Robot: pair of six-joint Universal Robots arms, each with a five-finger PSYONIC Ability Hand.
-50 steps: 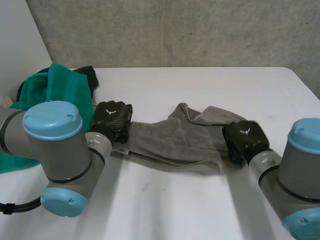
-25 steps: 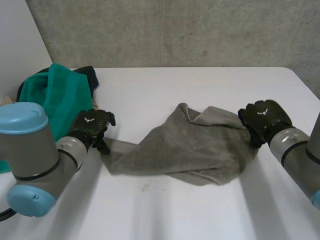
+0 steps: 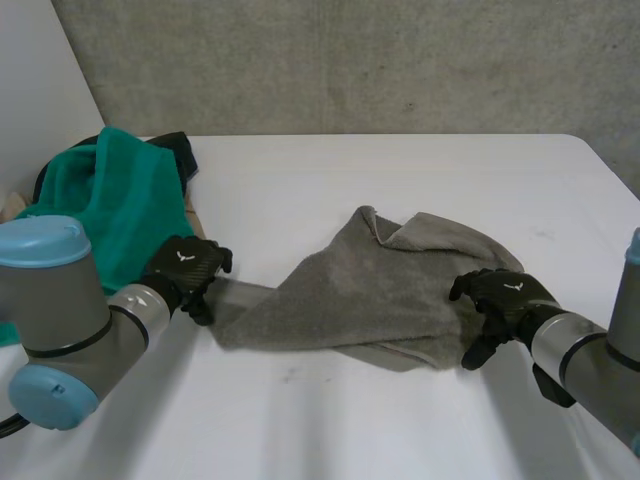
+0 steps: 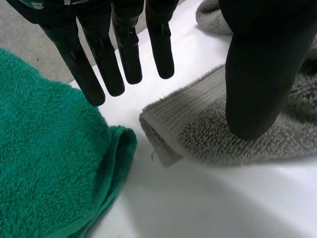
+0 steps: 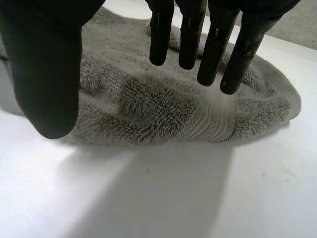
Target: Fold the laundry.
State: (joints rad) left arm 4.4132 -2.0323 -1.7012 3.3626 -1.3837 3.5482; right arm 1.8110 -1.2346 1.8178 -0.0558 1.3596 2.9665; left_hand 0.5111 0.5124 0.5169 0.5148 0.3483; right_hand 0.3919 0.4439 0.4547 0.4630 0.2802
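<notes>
We see the left hand (image 4: pixel 257 64) spread wide and holding nothing. Its fingers (image 4: pixel 126 49) are straight and apart, hanging over the bare strip of white table (image 4: pixel 208 198) between two cloths. Its thumb (image 4: pixel 247 109) comes down on the corner of the grey towel (image 4: pixel 213 134), though we cannot tell if the tip presses into the pile or only meets it. That corner shows a flat woven hem, turned up a little at its end. Just beside the fingers lies the green towel (image 4: pixel 44 163), its rolled edge near the grey corner but apart from it.

The right hand (image 5: pixel 44 74) is likewise open and empty. Its fingers are straight and slightly parted above the rounded, folded edge of the grey towel, with the thumb set off to one side. We cannot tell whether any fingertip touches the cloth.

From the head view, the left hand sits at the towel's left tail and the right hand at its right near edge. The towel lies rumpled across the middle of the table, with a flap folded over at the far side. The green towel is heaped at the table's far left, a dark cloth (image 3: pixel 180 150) tucked behind it.
</notes>
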